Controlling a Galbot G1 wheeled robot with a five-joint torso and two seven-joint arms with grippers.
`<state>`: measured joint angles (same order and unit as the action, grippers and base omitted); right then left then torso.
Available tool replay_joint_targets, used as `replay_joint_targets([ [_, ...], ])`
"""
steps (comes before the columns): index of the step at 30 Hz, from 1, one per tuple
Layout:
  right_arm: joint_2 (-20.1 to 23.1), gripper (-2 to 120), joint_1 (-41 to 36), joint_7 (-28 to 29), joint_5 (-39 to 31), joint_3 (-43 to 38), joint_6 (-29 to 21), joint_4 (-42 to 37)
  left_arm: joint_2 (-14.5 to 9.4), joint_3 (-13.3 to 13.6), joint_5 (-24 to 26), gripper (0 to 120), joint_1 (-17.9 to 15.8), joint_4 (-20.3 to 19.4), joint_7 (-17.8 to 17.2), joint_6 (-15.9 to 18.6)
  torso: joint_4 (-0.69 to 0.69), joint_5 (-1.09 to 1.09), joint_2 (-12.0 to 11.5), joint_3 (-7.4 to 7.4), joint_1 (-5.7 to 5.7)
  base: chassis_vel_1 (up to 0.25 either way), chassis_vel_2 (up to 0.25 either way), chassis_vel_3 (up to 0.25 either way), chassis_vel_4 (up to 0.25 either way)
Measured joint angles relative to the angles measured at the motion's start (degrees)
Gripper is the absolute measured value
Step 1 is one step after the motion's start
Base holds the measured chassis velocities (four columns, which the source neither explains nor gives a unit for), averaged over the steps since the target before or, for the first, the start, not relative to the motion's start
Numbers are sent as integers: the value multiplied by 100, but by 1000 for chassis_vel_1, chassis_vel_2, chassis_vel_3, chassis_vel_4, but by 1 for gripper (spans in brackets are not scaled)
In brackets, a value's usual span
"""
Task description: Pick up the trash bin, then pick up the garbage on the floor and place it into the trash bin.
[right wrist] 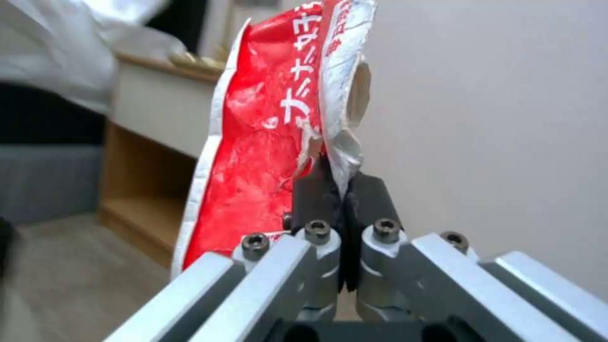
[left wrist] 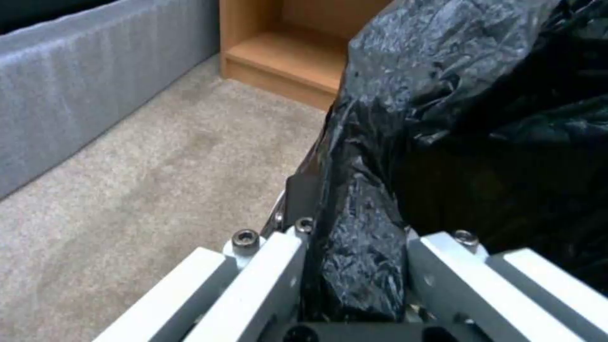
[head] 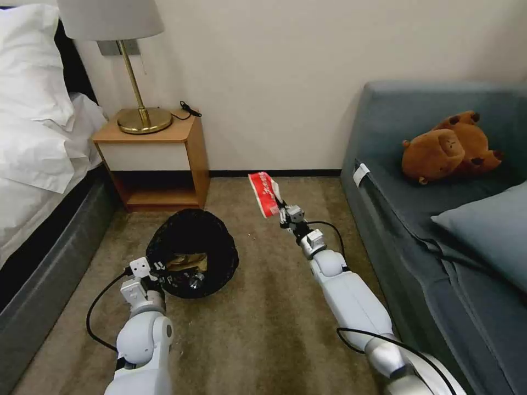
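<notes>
The trash bin (head: 192,252), lined with a crinkled black bag, hangs over the carpet at lower left, its mouth facing me. My left gripper (head: 159,267) is shut on its near rim; the left wrist view shows the black bag (left wrist: 355,266) pinched between the jaws. Inside the bin lie a yellow-brown wrapper (head: 189,262) and other small pieces. My right gripper (head: 283,211) is shut on the red-and-white packet (head: 264,193), held up in the air to the right of the bin. In the right wrist view the packet (right wrist: 253,156) stands up from the closed fingertips (right wrist: 317,199).
A wooden nightstand (head: 156,156) with a brass lamp (head: 144,118) stands behind the bin. The bed (head: 38,164) runs along the left. A grey sofa (head: 439,219) with a brown plush toy (head: 450,148) and a cushion (head: 488,230) fills the right. Open carpet (head: 263,318) lies between.
</notes>
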<state>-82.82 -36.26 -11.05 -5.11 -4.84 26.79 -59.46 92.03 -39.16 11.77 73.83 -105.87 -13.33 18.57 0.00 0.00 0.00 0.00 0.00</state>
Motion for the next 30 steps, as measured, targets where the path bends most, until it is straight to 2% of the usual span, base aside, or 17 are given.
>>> replay_joint_targets([
  [2,32,0,-179,54,-96,328,-209,-743,8,7,-19,2,14,1,1,1,1,0,0,0,0,0,0,0,0],
  [12,178,0,-453,124,-104,893,-458,-1784,5,-38,3,2,76,0,9,-16,0,-1,0,0,0,0,0,0,0],
  [21,286,0,-569,131,16,1286,-471,-1868,13,-14,8,2,56,-14,10,-17,0,-1,0,0,0,0,0,0,0],
  [30,232,0,-672,144,266,1590,-321,-1467,12,10,8,2,34,-42,10,-15,0,0,0,0,0,0,0,0,0],
])
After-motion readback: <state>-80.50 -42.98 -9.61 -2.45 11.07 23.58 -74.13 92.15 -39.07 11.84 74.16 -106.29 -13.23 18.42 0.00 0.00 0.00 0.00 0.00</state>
